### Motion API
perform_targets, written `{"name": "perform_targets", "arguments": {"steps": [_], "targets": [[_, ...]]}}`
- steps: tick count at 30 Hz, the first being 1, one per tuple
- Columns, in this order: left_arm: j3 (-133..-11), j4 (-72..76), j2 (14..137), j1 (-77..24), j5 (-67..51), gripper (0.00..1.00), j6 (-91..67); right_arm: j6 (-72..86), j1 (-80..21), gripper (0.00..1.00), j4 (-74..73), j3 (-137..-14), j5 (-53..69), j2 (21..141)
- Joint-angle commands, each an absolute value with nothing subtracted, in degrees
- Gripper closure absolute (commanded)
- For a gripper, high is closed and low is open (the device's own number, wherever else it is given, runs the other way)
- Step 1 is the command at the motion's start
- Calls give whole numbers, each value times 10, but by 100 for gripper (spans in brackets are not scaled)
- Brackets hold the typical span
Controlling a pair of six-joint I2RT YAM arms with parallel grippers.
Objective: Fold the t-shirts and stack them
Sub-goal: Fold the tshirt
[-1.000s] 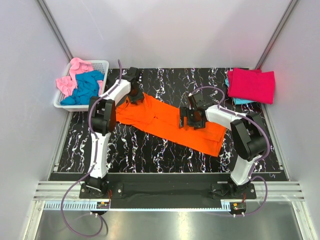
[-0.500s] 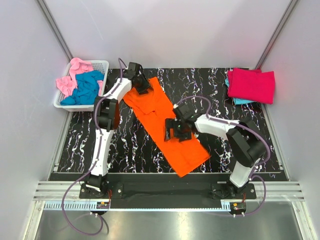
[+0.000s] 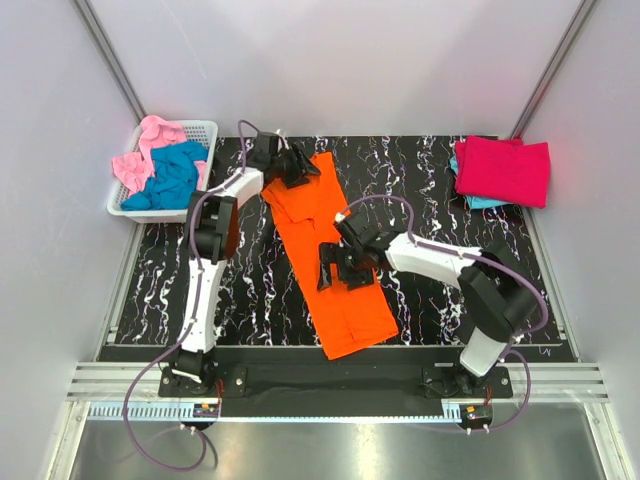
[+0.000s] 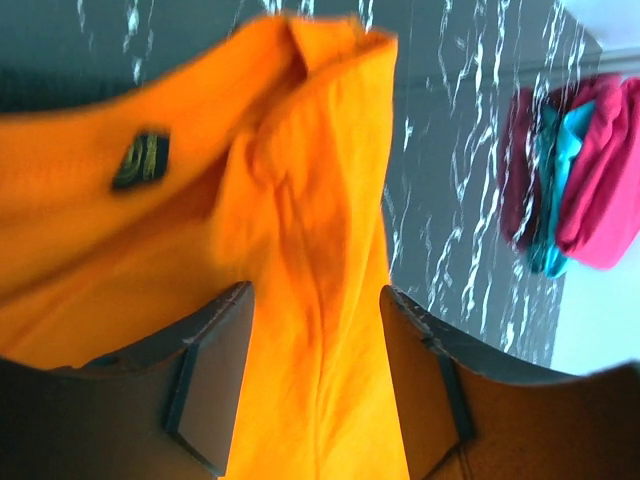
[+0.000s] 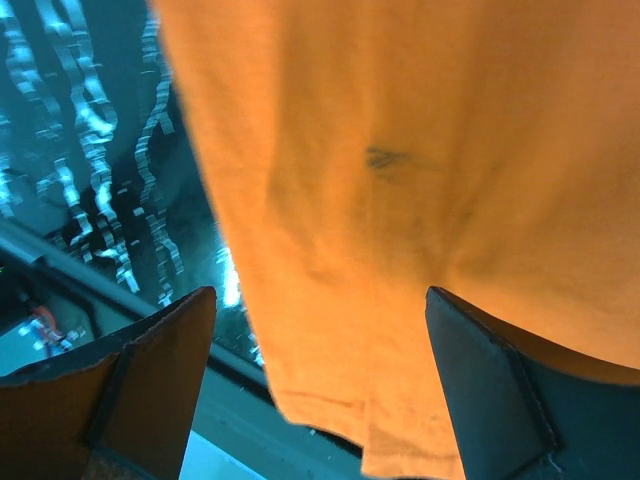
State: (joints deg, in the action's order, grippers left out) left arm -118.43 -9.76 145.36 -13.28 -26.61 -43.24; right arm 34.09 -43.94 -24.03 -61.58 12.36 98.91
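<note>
The orange t-shirt (image 3: 352,312) lies as a long narrow strip on the black marbled table (image 3: 250,290), from the back centre to the front edge. My left gripper (image 3: 298,168) is at its far collar end. In the left wrist view its jaws (image 4: 315,380) stand apart with orange cloth (image 4: 300,200) between them. My right gripper (image 3: 345,268) is over the shirt's middle. It is open (image 5: 320,380) just above the cloth (image 5: 400,150). A folded crimson-pink shirt (image 3: 505,170) lies on a teal one (image 3: 480,203) at the back right.
A white lattice basket (image 3: 200,128) at the back left holds a teal blue shirt (image 3: 172,175) and a light pink shirt (image 3: 150,140). The crimson stack also shows in the left wrist view (image 4: 600,190). Grey walls enclose the table on three sides.
The orange shirt has swung from a left-to-right diagonal to nearly front-to-back. My left gripper moved back and right with the collar end. My right gripper moved left and toward the front.
</note>
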Motion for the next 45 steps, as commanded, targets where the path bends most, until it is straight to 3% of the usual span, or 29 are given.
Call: {"name": "perform_targets", "arguments": {"steps": [1, 9, 14, 18, 22, 28, 32, 38, 45], "targets": [[-1108, 54, 1322, -133, -252, 41, -399, 322, -441, 7, -251, -651, 143, 933], [-949, 109, 1149, -133, -159, 37, -367, 296, -441, 0, -283, -634, 63, 832], [-906, -64, 1061, -156, -39, 37, -331, 241, -421, 0, -347, -701, -64, 867], [-804, -145, 923, -179, 61, 37, -351, 190, -346, 0, -353, -778, -78, 943], [-667, -186, 806, -197, 90, 38, -395, 161, -260, 3, -316, -873, -2, 1034], [-595, -203, 737, -231, 15, 37, -398, 74, -248, 13, -332, -1097, 199, 1229], [-577, -217, 744, -239, -48, 38, -404, 96, -247, 18, -327, -1179, 307, 1306], [-561, -207, 778, -268, -134, 37, -403, 106, -247, 17, -301, -1243, 396, 1380], [-559, -178, 864, -344, -185, 38, -408, 92, -247, 18, -301, -1353, 424, 1471]]}}
